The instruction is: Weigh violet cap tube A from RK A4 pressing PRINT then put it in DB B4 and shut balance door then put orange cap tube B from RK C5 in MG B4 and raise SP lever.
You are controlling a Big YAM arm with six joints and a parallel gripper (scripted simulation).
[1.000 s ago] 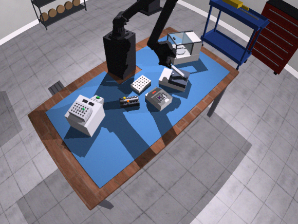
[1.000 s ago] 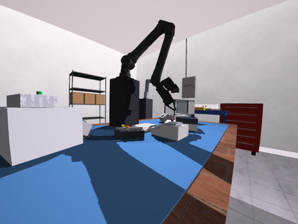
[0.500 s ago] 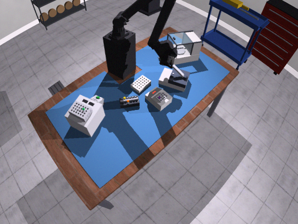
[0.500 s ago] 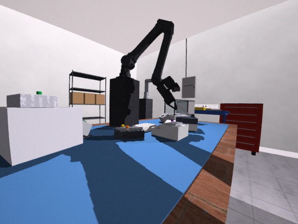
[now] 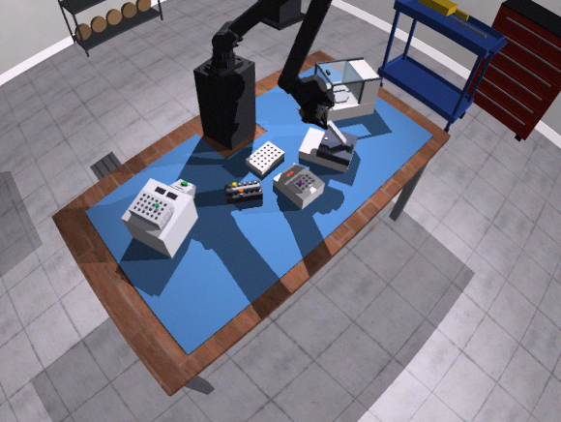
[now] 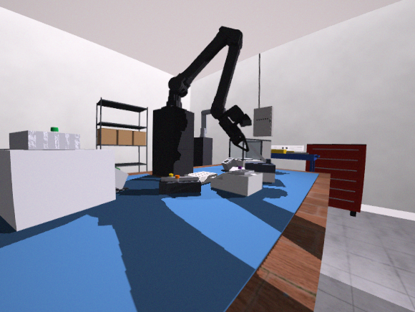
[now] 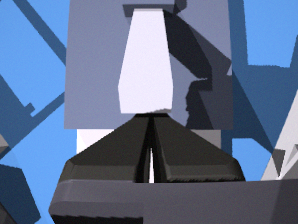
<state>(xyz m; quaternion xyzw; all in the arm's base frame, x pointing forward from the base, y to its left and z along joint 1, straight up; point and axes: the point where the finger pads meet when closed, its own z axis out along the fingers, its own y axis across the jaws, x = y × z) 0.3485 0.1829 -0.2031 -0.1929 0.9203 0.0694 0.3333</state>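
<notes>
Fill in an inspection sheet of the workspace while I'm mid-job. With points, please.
Surface: blue mat [image 5: 218,300] [image 6: 179,268] [image 7: 30,30], broad shadows across it.
Job's things: violet cap [image 5: 300,183] [image 6: 240,167] in DB [image 5: 304,198] [image 6: 252,182]; orange cap [image 5: 241,191] [image 6: 177,176] in MG [image 5: 249,197] [image 6: 180,188]; bore depth unreadable. Lever [image 5: 338,135] [image 6: 258,155] [image 7: 146,65] sloping up from SP [image 5: 310,144] [image 6: 269,169] [image 7: 95,100]. No caps seen in RK [image 5: 265,158] [image 6: 202,175].
Clutter: nothing seen.
Gripper [image 5: 324,126] [image 6: 247,150] [image 7: 151,111]: shut, empty, by the lever's free end.
Cables: nothing seen on the bench.
Surroundings: blue cart [image 5: 421,92] [image 6: 293,156] and red cabinet [image 5: 519,73] [image 6: 345,168] beyond the bench.

SP lever [image 5: 338,135] [image 6: 257,154] [image 7: 146,65] steeper, tool [image 5: 325,126] [image 6: 247,149] [image 7: 151,111] slightly shifted
</notes>
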